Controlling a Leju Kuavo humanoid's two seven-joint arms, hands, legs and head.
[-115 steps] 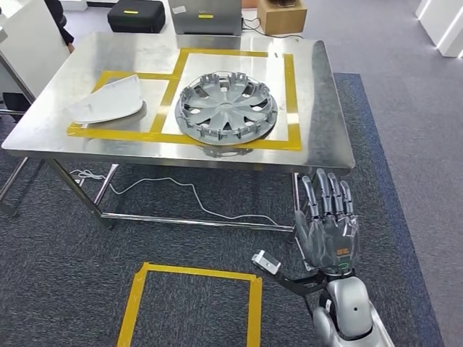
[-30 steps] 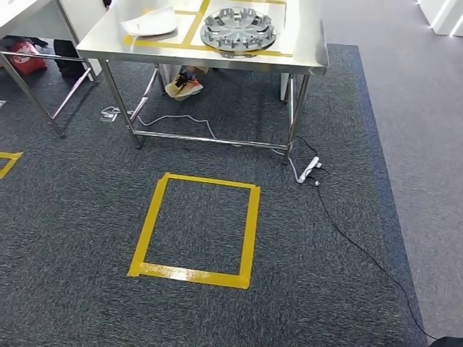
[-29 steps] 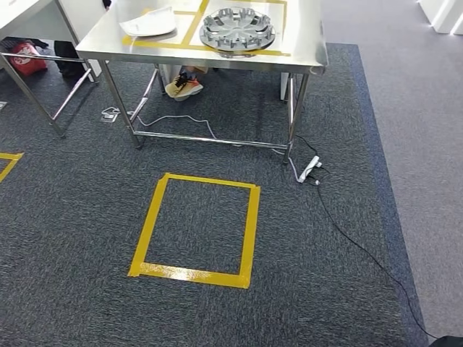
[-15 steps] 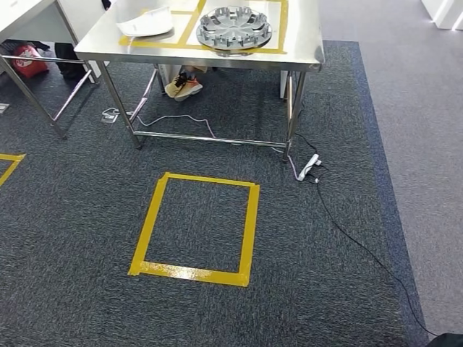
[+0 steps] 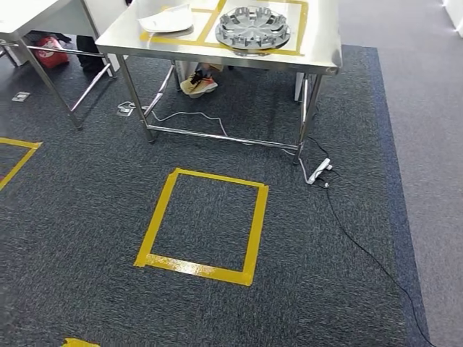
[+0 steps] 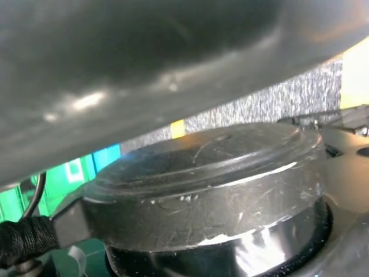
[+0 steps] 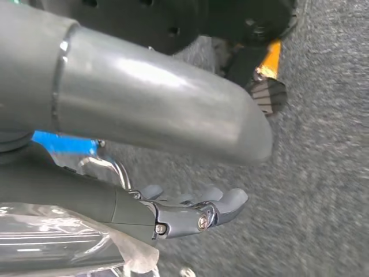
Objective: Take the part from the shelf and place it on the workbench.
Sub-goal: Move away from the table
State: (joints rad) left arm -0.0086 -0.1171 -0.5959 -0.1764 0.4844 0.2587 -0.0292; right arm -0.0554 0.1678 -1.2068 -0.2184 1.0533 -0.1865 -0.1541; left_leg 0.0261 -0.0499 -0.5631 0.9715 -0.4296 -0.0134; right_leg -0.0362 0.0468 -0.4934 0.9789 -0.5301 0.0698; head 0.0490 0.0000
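Dark grey speckled carpet covers the floor ahead of me, bordered on the right by a paler grey strip. At the far end stands the stainless-steel workbench on tubular legs, its top marked with yellow tape outlines. A second table with a pale top stands to its left, close beside it. On the carpet between me and the workbench lies a square outline of yellow tape.

The silver multi-spoke wheel cover, the part, lies flat on the workbench inside the right-hand taped outline. Just beside it, in the left-hand outline, rests a white curved plastic panel. A thin black cable runs across the carpet from a white power strip near the bench's right front leg, and a white cord loops under the bench. A yellow shoe sits beneath the bench, and a red bag lies under the other table.

My right hand hangs over the carpet in the right wrist view, fingers extended and slightly apart, holding nothing. My left wrist view is blurred and taken up by close metal surfaces, so I cannot tell how my left hand lies.
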